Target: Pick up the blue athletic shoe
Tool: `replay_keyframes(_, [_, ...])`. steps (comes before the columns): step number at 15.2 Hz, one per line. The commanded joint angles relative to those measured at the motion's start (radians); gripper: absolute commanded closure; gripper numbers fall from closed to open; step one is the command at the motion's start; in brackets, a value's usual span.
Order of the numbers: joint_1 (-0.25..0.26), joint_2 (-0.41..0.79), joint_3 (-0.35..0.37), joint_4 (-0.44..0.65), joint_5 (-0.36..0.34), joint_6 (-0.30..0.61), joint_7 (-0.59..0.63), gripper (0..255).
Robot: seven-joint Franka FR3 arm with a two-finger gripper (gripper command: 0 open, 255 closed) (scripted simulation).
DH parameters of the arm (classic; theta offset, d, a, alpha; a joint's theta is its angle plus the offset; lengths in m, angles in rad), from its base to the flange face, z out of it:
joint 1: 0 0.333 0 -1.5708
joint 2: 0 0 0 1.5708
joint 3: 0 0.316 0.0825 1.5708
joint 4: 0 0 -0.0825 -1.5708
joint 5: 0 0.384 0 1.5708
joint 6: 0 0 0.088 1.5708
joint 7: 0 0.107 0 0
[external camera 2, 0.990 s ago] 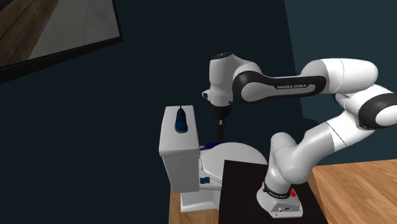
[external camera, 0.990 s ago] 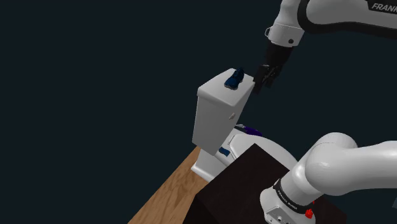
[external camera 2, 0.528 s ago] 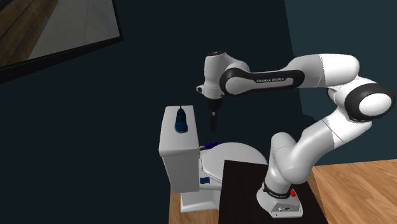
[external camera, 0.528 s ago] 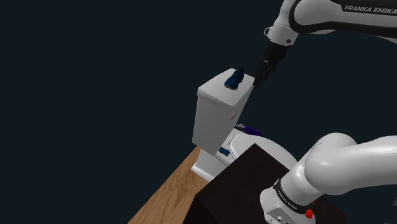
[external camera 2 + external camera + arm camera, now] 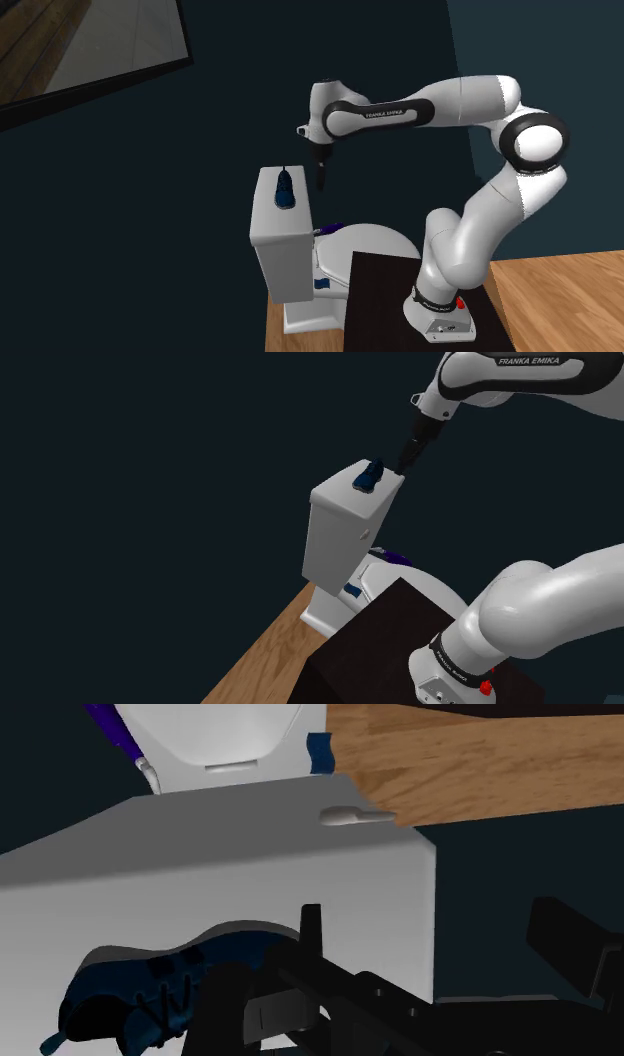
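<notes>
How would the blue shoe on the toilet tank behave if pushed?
The blue shoe seems to rest on its sole, so it would probably slide, not roll. The tank lid is narrow; a push might drop it.

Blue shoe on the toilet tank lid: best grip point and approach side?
Probably from above, fingers across the narrow midfoot of the blue shoe: it sits sole-down, lengthwise on the flat tank lid, both sides free. The open gripper hangs beside the lid, above its edge.
</notes>
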Motion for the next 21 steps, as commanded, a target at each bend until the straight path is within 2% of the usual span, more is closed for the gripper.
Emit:
replay_keyframes(1, [0.007,0.065,-0.046,0.048,0.019,0.031,-0.075,0])
replay_keyframes(5, [0.023,0.208,-0.133,0.166,0.090,0.069,-0.227,0])
replay_keyframes(10, [0.021,0.418,-0.221,0.355,0.239,0.074,-0.432,0])
replay_keyframes(13, [-0.011,0.560,-0.250,0.494,0.351,0.047,-0.553,0])
replay_keyframes(16, [-0.072,0.708,-0.254,0.657,0.463,-0.003,-0.657,0])
replay_keyframes(21, [-0.077,0.720,-0.245,0.620,0.475,0.044,-0.674,0])
